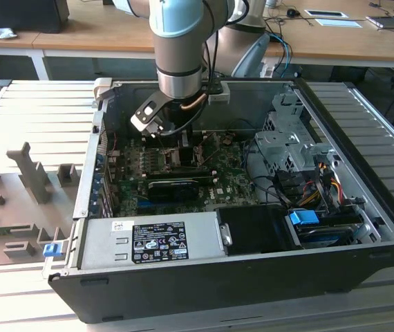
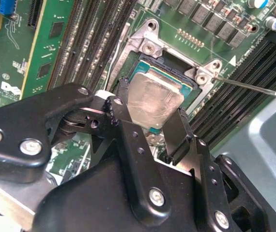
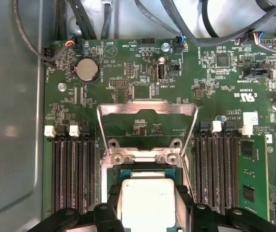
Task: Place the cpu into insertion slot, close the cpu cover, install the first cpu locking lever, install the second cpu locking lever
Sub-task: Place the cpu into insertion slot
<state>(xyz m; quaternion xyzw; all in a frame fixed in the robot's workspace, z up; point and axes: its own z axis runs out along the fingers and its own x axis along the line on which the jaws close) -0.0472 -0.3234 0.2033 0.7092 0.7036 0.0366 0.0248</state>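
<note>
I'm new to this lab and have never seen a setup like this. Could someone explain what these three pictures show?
A pale blue and grey robot arm reaches down into an open black computer case. The exterior view comes from a camera off the arm. Both wrist views come from cameras riding on the arm, looking at the green circuit board inside. The arm's black jaws are closed on a small square silver-topped chip, right at the square dark socket with a silvery rim. I cannot tell whether the chip is fully seated. The thin silvery cover frame is swung open, off the socket.
</note>
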